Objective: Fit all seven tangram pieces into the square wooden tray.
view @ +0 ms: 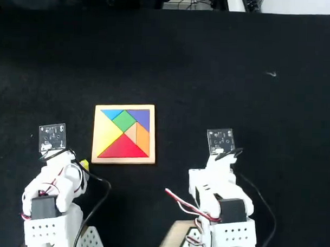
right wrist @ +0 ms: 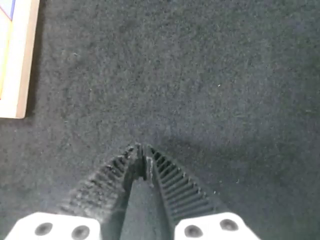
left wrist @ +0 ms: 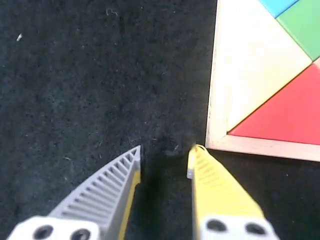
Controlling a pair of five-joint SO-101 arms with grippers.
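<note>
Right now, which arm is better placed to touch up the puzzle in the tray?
Left, probably. The left end effector sits open beside the wooden tray's corner; the right end effector is shut and stands farther from the tray. All seven pieces already look fitted.

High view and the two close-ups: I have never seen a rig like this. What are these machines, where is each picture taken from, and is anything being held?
These are two small robot arms, the left arm and the right arm, side by side at a table covered in black cloth. The high view looks down from a fixed camera. The other two pictures come from a camera on each arm's wrist, looking along its fingers. On the cloth lies a square wooden tray, filled with coloured puzzle pieces. The left fingers are by a corner of the tray, open and holding nothing. The right fingers are over bare cloth beside the tray, shut on nothing.
</note>
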